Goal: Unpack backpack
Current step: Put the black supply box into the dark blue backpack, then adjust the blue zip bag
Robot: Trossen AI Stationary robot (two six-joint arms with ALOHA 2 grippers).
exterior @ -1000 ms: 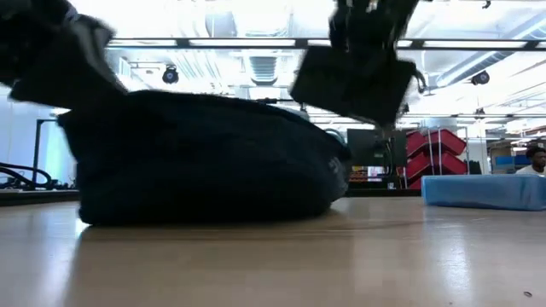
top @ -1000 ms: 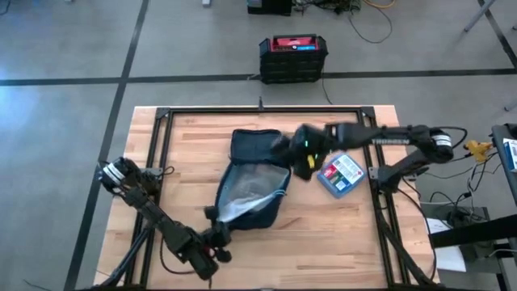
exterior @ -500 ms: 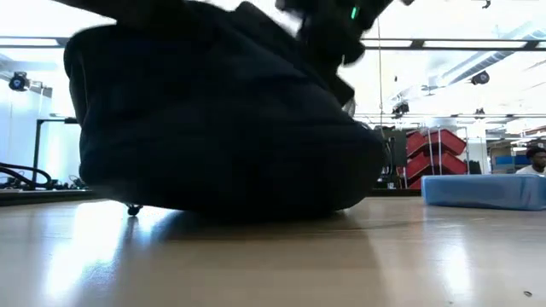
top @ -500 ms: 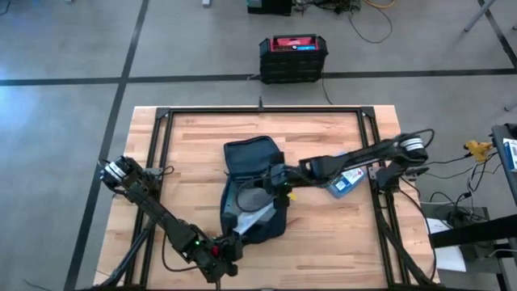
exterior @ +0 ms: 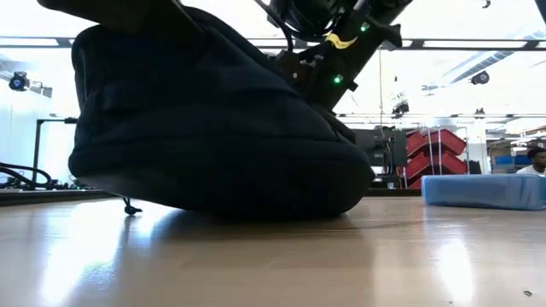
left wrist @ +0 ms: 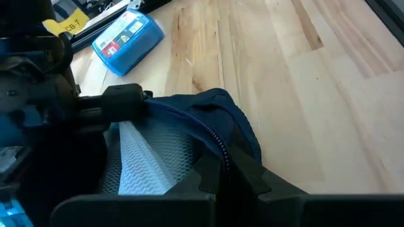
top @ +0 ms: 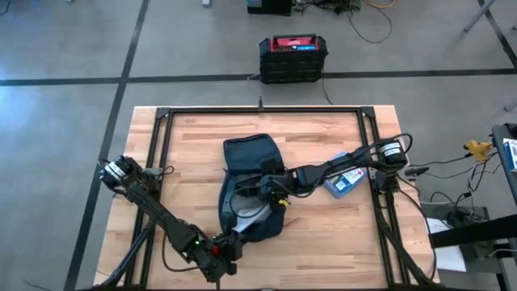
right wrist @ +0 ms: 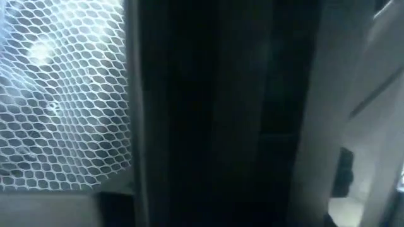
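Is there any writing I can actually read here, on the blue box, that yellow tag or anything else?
"CB-7": on the yellow tag, in the left wrist view; the last character is uncertain.
Label on the blue box: red and white patches, print too small to read.
Red-topped black crate on the floor: label unreadable.
Backpack: no writing visible.

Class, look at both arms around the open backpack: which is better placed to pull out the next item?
Probably the right: its gripper already reaches into the backpack, while the left gripper pinches the opening's edge.
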